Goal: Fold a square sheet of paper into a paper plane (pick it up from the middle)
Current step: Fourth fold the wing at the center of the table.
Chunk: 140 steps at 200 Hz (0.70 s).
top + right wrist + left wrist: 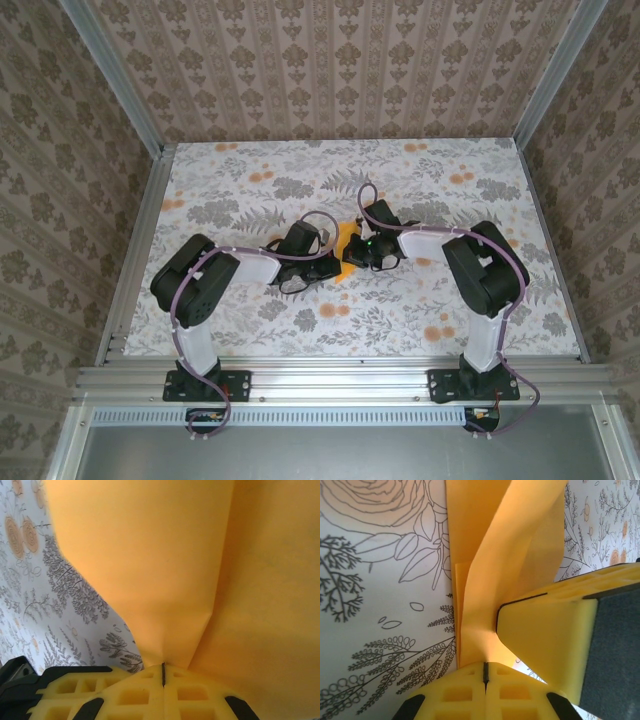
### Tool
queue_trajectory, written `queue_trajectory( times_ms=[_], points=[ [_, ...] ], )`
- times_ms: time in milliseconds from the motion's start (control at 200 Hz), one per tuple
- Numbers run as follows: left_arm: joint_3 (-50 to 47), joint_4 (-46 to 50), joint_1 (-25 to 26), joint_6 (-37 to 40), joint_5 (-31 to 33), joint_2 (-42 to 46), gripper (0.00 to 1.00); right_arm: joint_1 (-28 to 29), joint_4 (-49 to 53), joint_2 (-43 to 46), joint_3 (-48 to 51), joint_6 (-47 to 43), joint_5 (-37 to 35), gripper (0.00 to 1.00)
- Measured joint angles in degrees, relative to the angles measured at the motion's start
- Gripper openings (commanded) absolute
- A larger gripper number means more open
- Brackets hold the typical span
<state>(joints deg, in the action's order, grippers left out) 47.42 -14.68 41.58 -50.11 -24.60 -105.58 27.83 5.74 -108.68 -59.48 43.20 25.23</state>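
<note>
The left gripper (pixel 485 676) and right gripper (pixel 163 674), jaws together, each clamp the square sheet of paper (pixel 487 555), its crease running straight ahead of both.

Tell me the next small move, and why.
Probably ease the right fingers away from the left fingers, to pull the paper taut. Both pairs are shut on it close together, and the fold between them bows open instead of lying flat.
</note>
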Motion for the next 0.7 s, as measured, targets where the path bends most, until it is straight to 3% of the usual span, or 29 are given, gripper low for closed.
queue_trajectory(
  times_ms=[700],
  points=[
    [-0.17, -0.70, 0.00, 2.40, 0.96, 0.00, 0.00, -3.02, 3.28, -5.11, -5.62, -3.48, 5.03, 0.00]
  ],
)
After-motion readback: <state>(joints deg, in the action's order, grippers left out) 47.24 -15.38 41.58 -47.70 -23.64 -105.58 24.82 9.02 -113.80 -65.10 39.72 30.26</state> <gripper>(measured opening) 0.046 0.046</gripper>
